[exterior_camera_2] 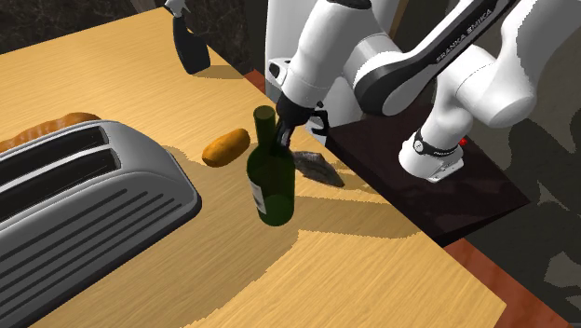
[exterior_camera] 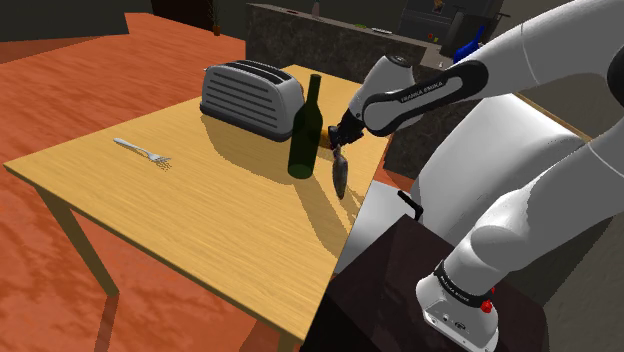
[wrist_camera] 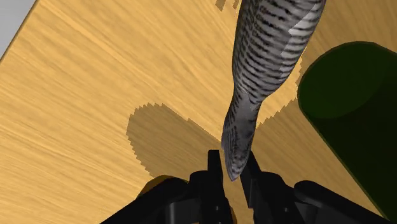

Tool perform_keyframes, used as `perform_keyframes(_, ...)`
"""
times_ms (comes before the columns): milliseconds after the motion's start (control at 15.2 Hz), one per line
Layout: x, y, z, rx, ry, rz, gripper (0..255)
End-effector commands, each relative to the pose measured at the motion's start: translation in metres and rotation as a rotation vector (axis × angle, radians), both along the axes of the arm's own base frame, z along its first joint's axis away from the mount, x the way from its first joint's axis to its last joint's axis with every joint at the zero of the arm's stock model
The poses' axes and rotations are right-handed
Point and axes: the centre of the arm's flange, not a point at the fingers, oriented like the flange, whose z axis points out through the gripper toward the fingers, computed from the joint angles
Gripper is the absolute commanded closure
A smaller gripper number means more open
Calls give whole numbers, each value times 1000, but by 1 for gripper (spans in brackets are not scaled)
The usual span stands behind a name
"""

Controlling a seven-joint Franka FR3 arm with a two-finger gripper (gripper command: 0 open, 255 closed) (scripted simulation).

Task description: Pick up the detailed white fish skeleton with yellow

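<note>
Since the claw (wrist_camera: 232, 167) is clenched on the narrow tail end of the fish (wrist_camera: 267, 57), I judge the grasp made and the lift to be the step in hand; the fish reads as grey with dark stripes on my feeds, not white or yellow, yet I take it for the task's thing. In the shoulder view it hangs down from the claw over the desk (exterior_camera: 200, 210), close to the edge nearest the stand and just beside the dark green bottle (exterior_camera: 304, 130). In the wrist view its shadow lies apart from it on the wood, so I believe it is clear of the surface; the second exterior view leaves me unsure whether its lower tip touches. The toaster (exterior_camera: 250, 97) and the fork (exterior_camera: 143, 152) sit well apart from it. The next move calls for a slow, straight rise; the grip is on a thin, tapering end, so a swing could slip it, and any sideways drift risks tipping the bottle.
</note>
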Motion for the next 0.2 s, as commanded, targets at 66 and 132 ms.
perform_keyframes(66,0,0,12,0,0,0,255)
perform_keyframes(132,0,0,12,0,0,0,255)
